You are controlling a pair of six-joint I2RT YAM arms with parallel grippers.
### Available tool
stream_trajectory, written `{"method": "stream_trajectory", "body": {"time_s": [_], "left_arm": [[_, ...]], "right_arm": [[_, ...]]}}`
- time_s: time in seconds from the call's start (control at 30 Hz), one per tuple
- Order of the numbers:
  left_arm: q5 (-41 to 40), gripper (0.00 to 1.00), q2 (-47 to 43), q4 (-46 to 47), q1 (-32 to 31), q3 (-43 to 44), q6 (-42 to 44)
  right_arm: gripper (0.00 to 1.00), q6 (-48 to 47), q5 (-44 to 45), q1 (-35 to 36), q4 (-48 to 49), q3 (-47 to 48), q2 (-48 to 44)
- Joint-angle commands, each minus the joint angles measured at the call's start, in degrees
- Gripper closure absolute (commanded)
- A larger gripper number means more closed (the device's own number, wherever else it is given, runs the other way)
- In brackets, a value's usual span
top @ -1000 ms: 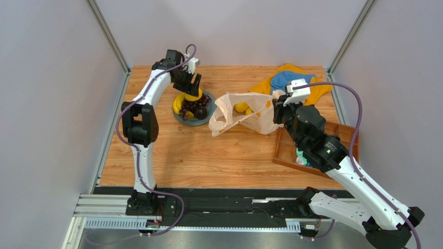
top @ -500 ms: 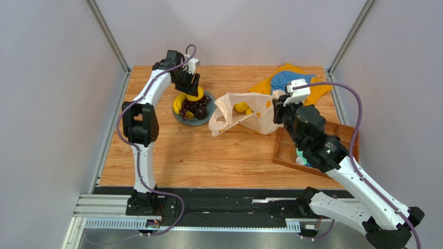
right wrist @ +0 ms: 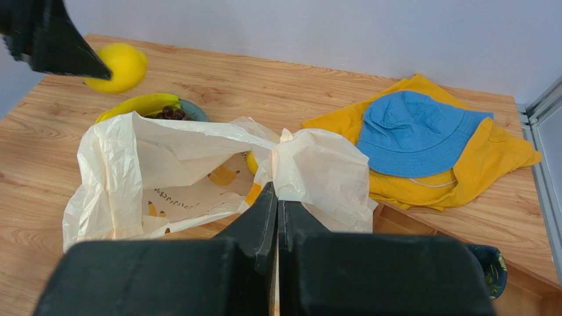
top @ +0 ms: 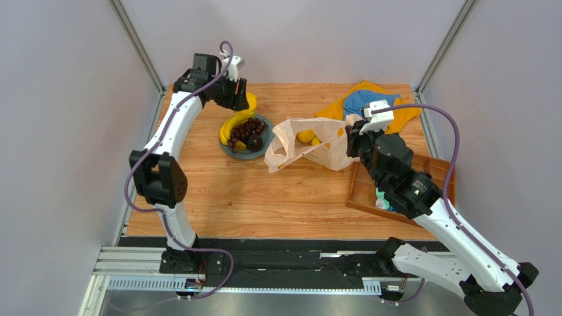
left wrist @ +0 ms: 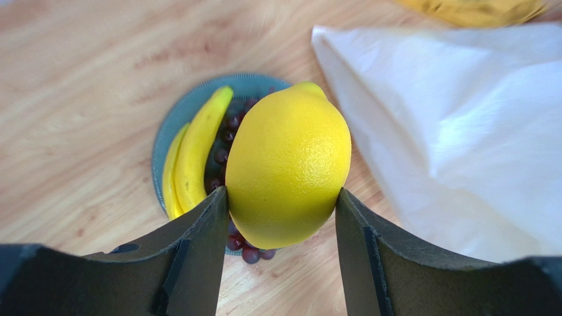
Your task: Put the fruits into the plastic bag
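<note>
Top external view: on the wooden surface [top: 264, 197], the plastic bag [top: 330, 155] lies crumpled near the middle, with two yellow fruits [top: 305, 136] showing inside its mouth. The right tool [right wrist: 277, 197] is pinched fully closed on the bag's edge. Just left of the bag, the grey-blue plate [top: 244, 157] carries bananas [top: 226, 131], grapes [top: 250, 125] and a dark round fruit [top: 255, 141]. The left tool [left wrist: 282, 201], partly open, clamps a lemon [left wrist: 287, 171] above the plate.

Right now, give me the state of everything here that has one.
left jaws: shut on the lemon, held above the plate
right jaws: shut on the plastic bag at its rim
plastic bag: mouth open, yellow fruits inside
bananas: lying on the plate
grapes: on the plate
</note>
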Motion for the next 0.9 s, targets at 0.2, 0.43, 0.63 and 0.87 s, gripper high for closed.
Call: {"method": "stream_trajectory", "body": {"time_s": [0.2,0.43,0.63,0.87], "left_arm": [[4.9,0.60,-24.1,14.9,-4.6,-12.3,-3.9],[9.8,0.60,-32.4,20.1,-14.3,-18.2,-0.9],[15.1,0.60,-30.7,20.9,-21.7,-20.4,2.0],[17.4,0.60,-25.4,18.2,-28.1,-19.2,2.5]], "right_arm": [[1.00,0.6,0.2,-0.3,2.0,0.1,0.0],[1.00,0.6,0.1,-0.3,1.7,0.7,1.3],[1.00,1.2,-0.2,-0.4,0.8,1.2,1.6],[1.00,1.1,-0.1,-0.3,0.6,1.3,1.1]]}}
